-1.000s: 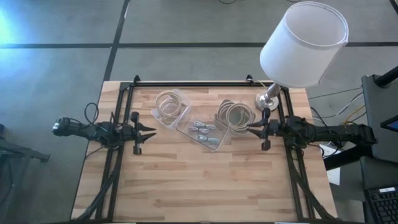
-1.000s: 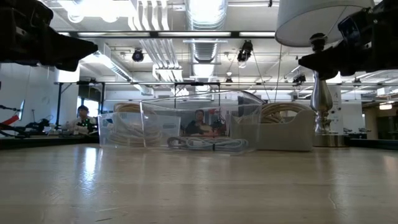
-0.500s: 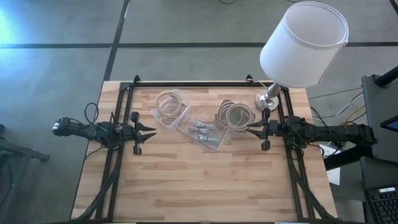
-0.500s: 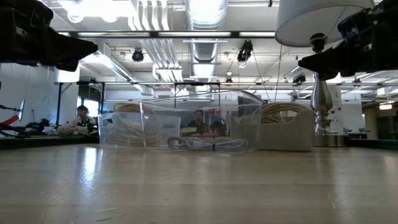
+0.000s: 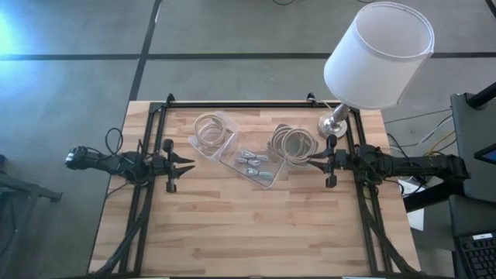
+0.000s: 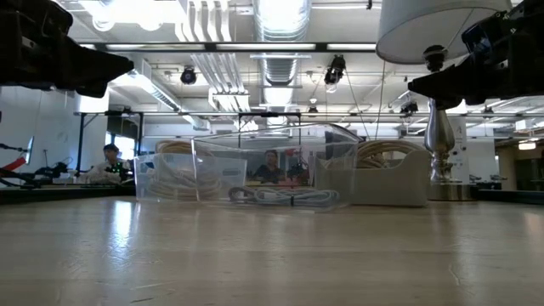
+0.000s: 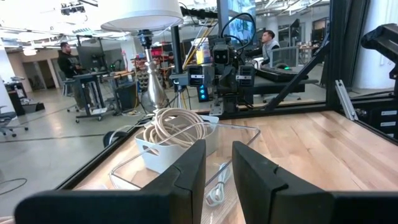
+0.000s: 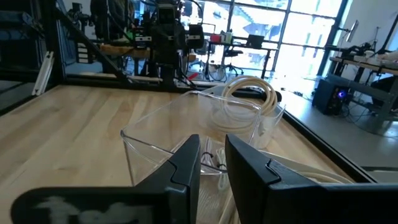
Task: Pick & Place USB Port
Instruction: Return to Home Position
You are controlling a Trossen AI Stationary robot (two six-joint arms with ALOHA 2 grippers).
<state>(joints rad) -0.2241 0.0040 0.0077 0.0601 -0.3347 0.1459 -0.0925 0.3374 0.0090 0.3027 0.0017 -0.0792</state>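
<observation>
A clear tray [image 5: 266, 175] sits on the middle of the table with white USB cables [image 5: 249, 160] lying in it; the low view shows them on the tray floor [image 6: 280, 196]. My left gripper [image 5: 188, 163] hovers open above the table's left side, pointing at the tray, and its fingers frame the tray in the left wrist view [image 7: 219, 163]. My right gripper [image 5: 312, 159] hovers open at the right side beside the white bin [image 5: 291, 143], and also faces the tray [image 8: 212, 159]. Neither gripper holds anything.
A white bin of coiled cable [image 7: 177, 134] stands right of the tray. A clear container with another coil [image 5: 209, 132] stands at its far left. A lamp [image 5: 335, 122] with a big white shade stands at the far right corner. Black frame rails run along the table edges. People sit beyond the table.
</observation>
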